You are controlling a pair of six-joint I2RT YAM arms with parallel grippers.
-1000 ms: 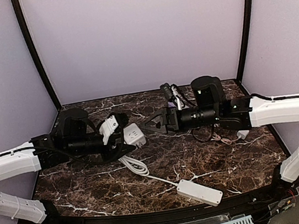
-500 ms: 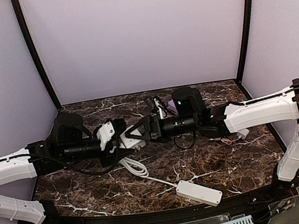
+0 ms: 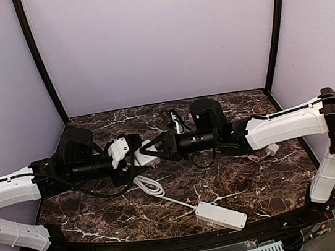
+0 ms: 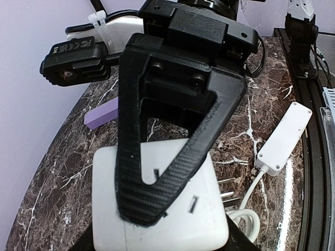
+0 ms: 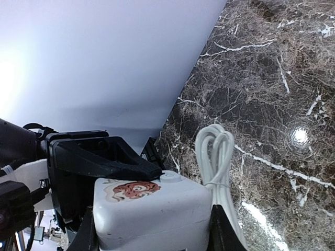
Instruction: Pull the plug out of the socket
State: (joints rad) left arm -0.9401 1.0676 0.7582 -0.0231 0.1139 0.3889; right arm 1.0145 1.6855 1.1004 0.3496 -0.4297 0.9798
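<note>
1. Jaws first: the left jaws pinch the socket at its near end. The right jaws clamp the same block from the opposite side, with one finger flat across its top face.
2. Location: the socket sits left of centre over the counter. I cannot tell whether it rests there.
3. Step, as I judge it: both arms are braced and separation has not begun. The next move calls for the left gripper to let go while the right takes the block. A regrip onto the plug may be needed.
4. The top view shows the power strip near the front edge and the cord lying slack, so a pull should not drag the strip.
5. The left wrist view shows two bare prongs jutting from the block's side.
6. Only the right wrist view shows a sticker on the block.
7. The plug head is not clear in any view; the cord disappears beneath the socket.
</note>
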